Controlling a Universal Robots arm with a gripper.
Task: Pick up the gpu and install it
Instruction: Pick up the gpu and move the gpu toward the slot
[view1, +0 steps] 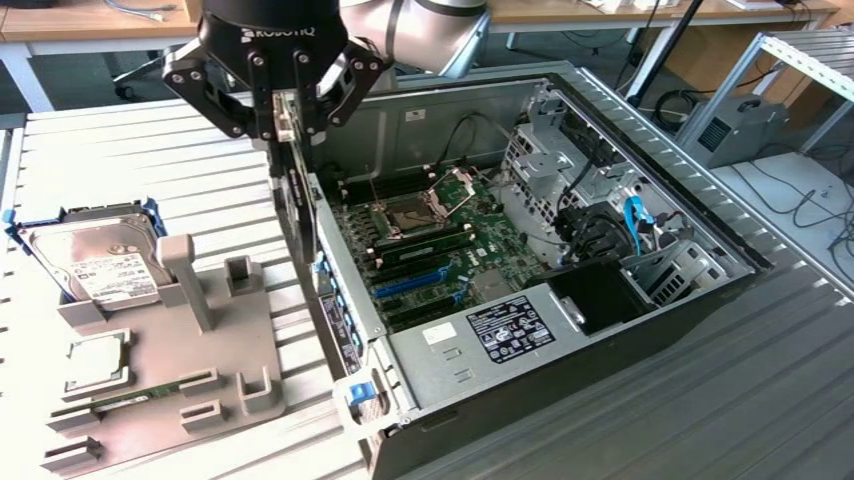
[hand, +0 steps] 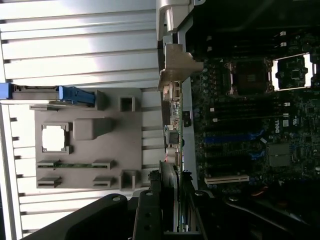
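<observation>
The gpu (view1: 304, 240) is clamped at one end by the tool (view1: 286, 118) and hung edge-on right by the open case (view1: 587, 400) wall, around 9 o'clock of the motherboard (view1: 447, 250), probably so the thin card can be lined up with the blue slots (view1: 407, 282).

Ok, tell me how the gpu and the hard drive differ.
The gpu hangs on edge in the gripper at the open case's edge; the hard drive rests on the grey fixture. The gpu is a thin dark card; the hard drive is a silver box with a white label. Both are rectangular.
</observation>
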